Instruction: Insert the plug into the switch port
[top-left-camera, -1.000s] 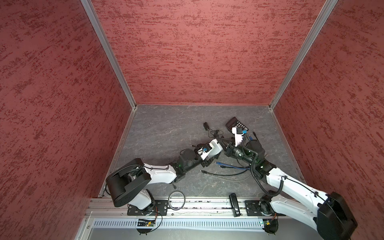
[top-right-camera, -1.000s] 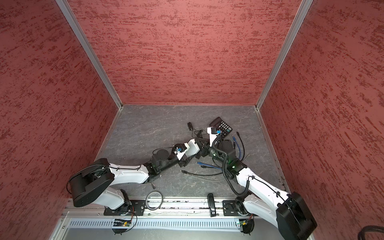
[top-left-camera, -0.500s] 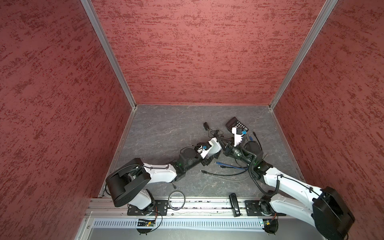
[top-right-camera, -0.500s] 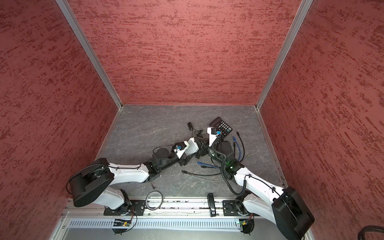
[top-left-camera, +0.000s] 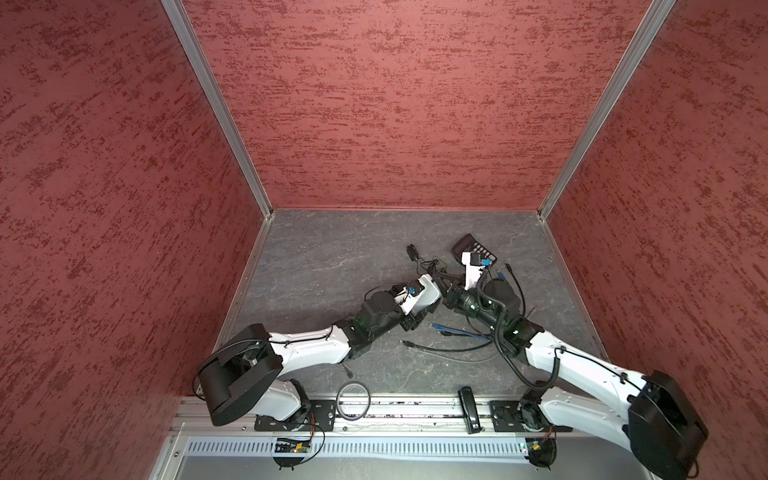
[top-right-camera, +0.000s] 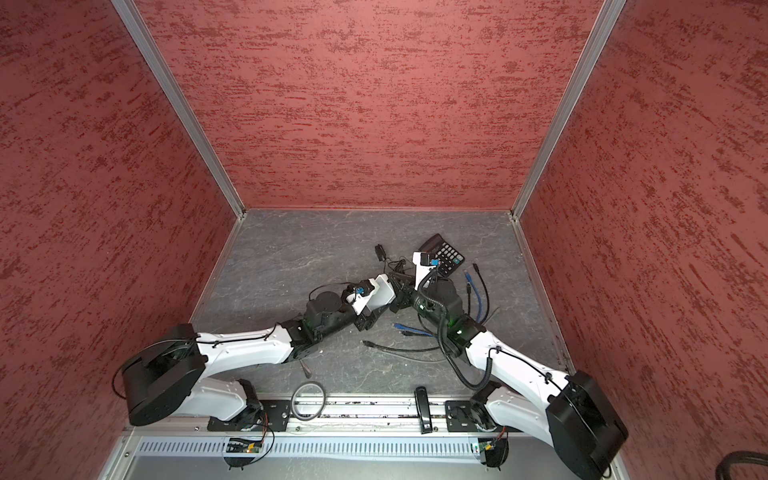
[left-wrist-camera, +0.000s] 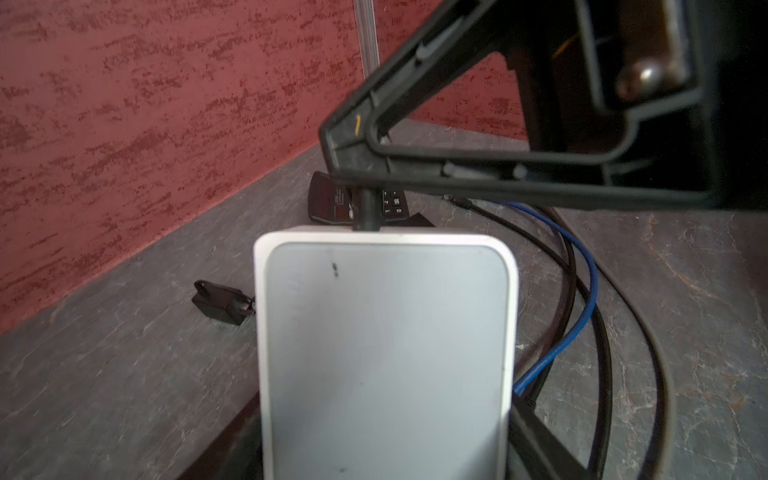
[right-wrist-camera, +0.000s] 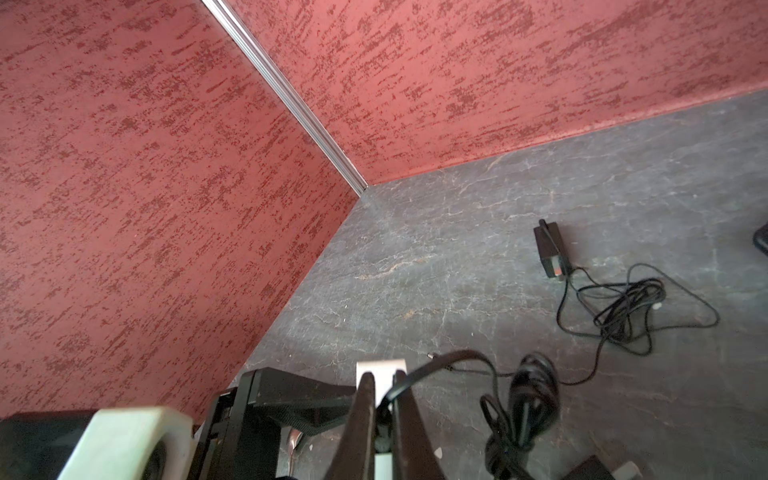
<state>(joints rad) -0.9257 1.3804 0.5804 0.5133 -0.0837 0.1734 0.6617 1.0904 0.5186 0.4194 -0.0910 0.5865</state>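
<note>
The white switch (left-wrist-camera: 384, 353) fills the left wrist view, with my left gripper (left-wrist-camera: 384, 419) shut on its two sides; only dark finger edges show beside it. A black plug (left-wrist-camera: 365, 210) stands against the switch's far edge, and the port itself is hidden. My right gripper (right-wrist-camera: 384, 401) is shut on that plug (right-wrist-camera: 384, 415), whose cord (right-wrist-camera: 436, 360) arcs away over the floor. The switch's white edge (right-wrist-camera: 380, 369) shows just past the right fingertips. In both top views the two grippers meet nose to nose at mid-floor, left (top-left-camera: 440, 289) and right (top-left-camera: 452, 293).
A black calculator (top-left-camera: 473, 249) lies behind the grippers. A black power adapter (right-wrist-camera: 550, 249) with a thin tangled cord (right-wrist-camera: 623, 307) lies to the back. Blue (left-wrist-camera: 582, 291) and black cables (top-left-camera: 449, 349) trail on the floor by the right arm. Red walls enclose the grey floor.
The right arm's elbow and forearm have shifted slightly, while its gripper stays at the switch's edge. The left arm's elbow and forearm have shifted too, while its gripper and the switch have stayed roughly in place.
</note>
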